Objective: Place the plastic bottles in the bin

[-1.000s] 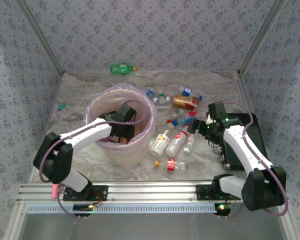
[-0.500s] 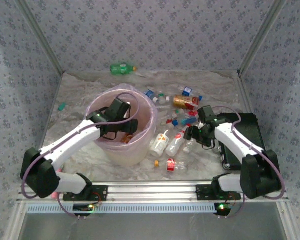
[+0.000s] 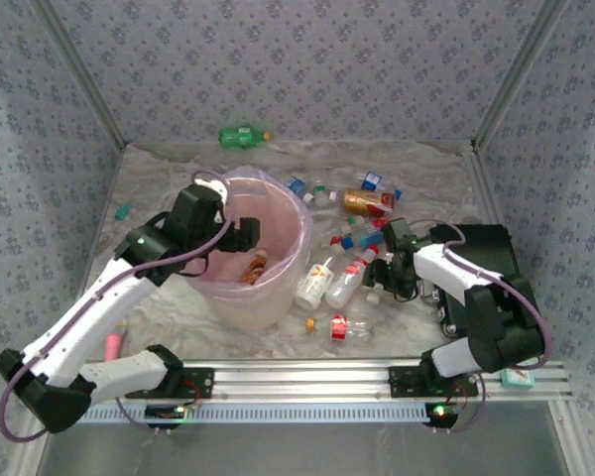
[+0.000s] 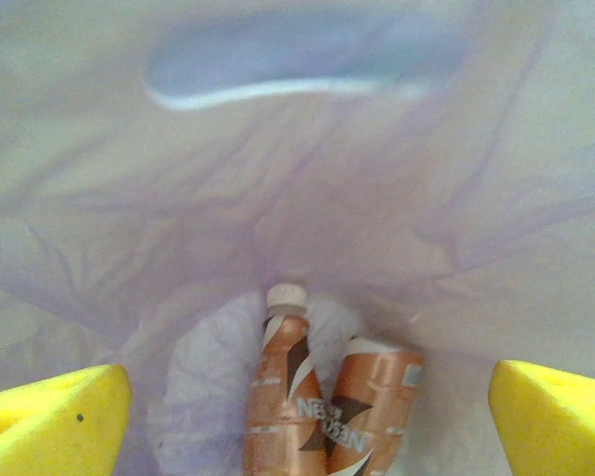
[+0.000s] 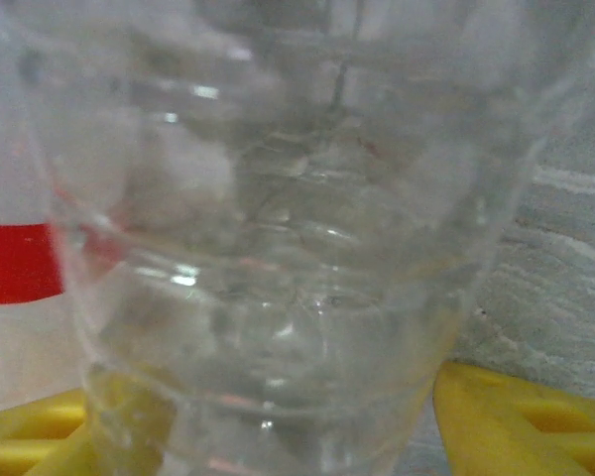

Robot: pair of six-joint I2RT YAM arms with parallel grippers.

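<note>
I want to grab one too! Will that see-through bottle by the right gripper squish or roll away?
The clear bottle looks empty and thin-walled with ridges, so it is probably light and may crumple a bit when squeezed. Its round, shiny body would likely roll if pushed, and it might slip in a loose grip.

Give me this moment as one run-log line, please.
left gripper: open over bin | bin: two orange-brown bottles inside | right gripper: around clear bottle, grip unconfirmed
</note>
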